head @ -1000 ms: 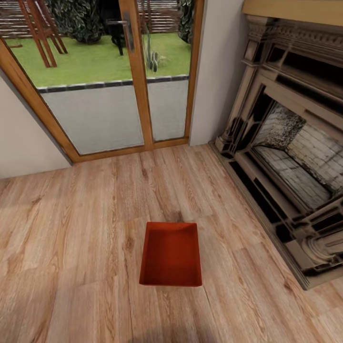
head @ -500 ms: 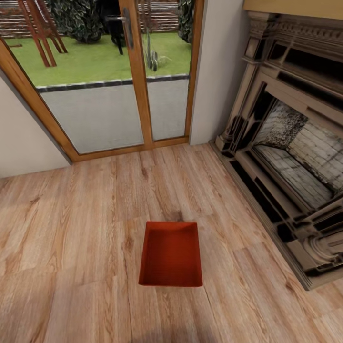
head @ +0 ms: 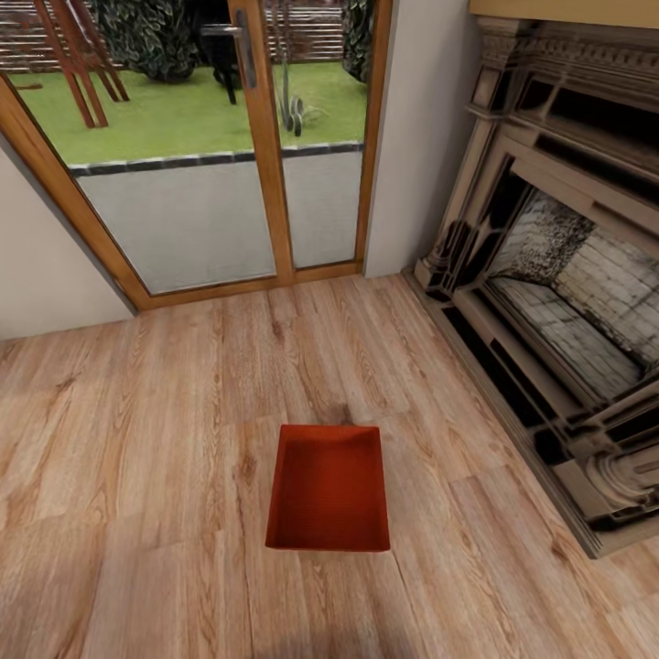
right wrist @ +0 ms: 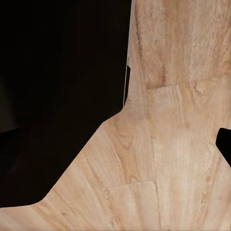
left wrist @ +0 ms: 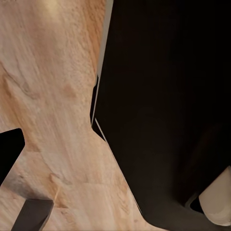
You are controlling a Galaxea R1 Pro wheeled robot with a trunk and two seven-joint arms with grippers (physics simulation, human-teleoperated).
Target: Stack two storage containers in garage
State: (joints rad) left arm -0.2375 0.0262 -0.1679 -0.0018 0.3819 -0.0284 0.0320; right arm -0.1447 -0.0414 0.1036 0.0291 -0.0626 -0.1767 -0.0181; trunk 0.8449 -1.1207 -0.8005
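One storage container (head: pixel 329 490) sits square ahead in the head view, red-orange, open-topped and empty, resting flat on the light wood-plank floor (head: pixel 137 439) of the living room. Beyond it stand the glazed wooden doors (head: pixel 247 146) with the lawn outside, and off to the right the dark carved fireplace (head: pixel 558 302), well apart from the box.

Against half a second and a full second ago, the whole picture has crept: the box rides a touch higher and a shade larger, the fireplace edges along with it. That reads as the robot's own view easing in, not the box moving; the container looks untouched.

Both wrist views look down on wood planks beside dark bodywork. In the left wrist view a dark tip (left wrist: pixel 33 214) pokes in, in the right a dark sliver (right wrist: pixel 224 144), too little to judge, so I cannot tell how the jaws stand on either side, and nothing appears held.

My read: the approach is closing, pickup not yet begun, garage trip all ahead
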